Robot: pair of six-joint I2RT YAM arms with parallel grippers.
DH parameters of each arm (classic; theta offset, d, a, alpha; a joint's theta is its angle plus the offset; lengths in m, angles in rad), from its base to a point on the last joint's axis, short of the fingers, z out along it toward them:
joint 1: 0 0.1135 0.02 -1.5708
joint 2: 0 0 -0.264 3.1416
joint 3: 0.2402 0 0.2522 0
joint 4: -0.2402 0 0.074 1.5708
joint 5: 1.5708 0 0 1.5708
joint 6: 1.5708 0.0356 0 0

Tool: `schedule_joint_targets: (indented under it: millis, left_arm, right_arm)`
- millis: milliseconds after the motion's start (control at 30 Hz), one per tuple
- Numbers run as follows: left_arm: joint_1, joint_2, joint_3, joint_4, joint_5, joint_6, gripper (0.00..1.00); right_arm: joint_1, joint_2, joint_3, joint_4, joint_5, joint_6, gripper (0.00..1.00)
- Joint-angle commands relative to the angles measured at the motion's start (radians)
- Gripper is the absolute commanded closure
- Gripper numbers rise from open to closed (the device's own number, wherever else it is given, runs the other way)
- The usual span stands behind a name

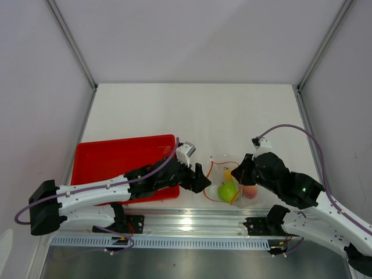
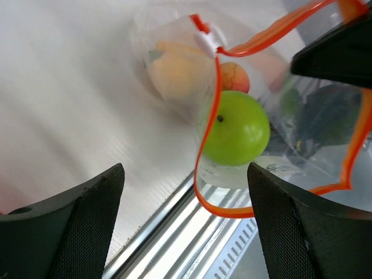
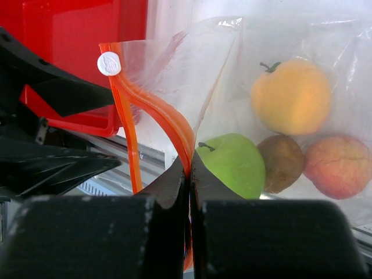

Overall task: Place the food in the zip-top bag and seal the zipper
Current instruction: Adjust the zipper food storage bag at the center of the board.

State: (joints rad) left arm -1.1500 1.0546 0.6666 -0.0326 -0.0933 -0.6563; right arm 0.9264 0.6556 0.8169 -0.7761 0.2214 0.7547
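Note:
The clear zip-top bag (image 1: 225,168) lies at the table's near edge, and its red-orange zipper (image 1: 210,196) gapes in a loop. Inside are the green apple (image 1: 228,190), the yellow-orange fruit (image 1: 228,174) and the peach (image 1: 250,192). The right wrist view also shows the brown fruit (image 3: 282,163) in the bag. My right gripper (image 3: 190,174) is shut on the zipper strip (image 3: 157,110), close to the apple (image 3: 232,165). My left gripper (image 2: 186,226) is open and empty, its jaws either side of the zipper loop (image 2: 203,157). The white slider (image 2: 208,39) sits at the loop's far end.
The red tray (image 1: 104,154) lies left of the bag, under my left arm. A metal rail (image 1: 186,221) runs along the table's near edge, just below the bag. White walls enclose the table at the back and sides.

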Motion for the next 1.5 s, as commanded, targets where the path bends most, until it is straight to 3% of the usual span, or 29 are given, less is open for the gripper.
schedule_joint_targets:
  millis: [0,233,300,400,433,533,667,800,833,1467]
  left_arm:
    - [-0.007,0.057,0.022,0.022,0.046,0.014,0.14]
    - [-0.007,0.162,0.062,0.097,0.130,-0.003,0.26]
    - [-0.005,0.180,0.070,0.102,0.138,-0.014,0.37]
    - [-0.007,0.197,0.071,0.120,0.158,-0.016,0.63]
    - [-0.007,0.203,0.077,0.119,0.165,-0.006,0.79]
    - [-0.007,0.208,0.103,0.094,0.164,0.012,0.99]
    - [-0.007,0.206,0.145,0.059,0.156,0.035,0.99]
    - [-0.005,0.193,0.163,0.046,0.155,0.041,1.00]
    - [-0.007,0.190,0.168,0.043,0.153,0.043,0.99]
    - [0.009,0.185,0.208,0.003,0.141,0.080,1.00]
  right_arm:
    - [-0.001,0.004,0.062,-0.002,0.019,-0.023,1.00]
    - [-0.003,-0.007,0.061,0.003,0.010,-0.022,1.00]
    - [-0.004,-0.008,0.057,-0.002,0.012,-0.026,1.00]
    - [-0.006,-0.002,0.050,-0.009,0.006,-0.031,1.00]
    - [-0.008,-0.002,0.047,-0.012,0.003,-0.031,1.00]
    - [-0.008,-0.004,0.041,-0.017,-0.007,-0.037,1.00]
    - [-0.012,-0.001,0.047,-0.040,-0.010,-0.049,0.91]
    - [-0.018,0.006,0.059,-0.060,-0.030,-0.071,0.65]
    - [-0.020,0.009,0.065,-0.066,-0.030,-0.074,0.63]
    - [-0.046,0.070,0.131,-0.048,-0.186,-0.138,0.61]
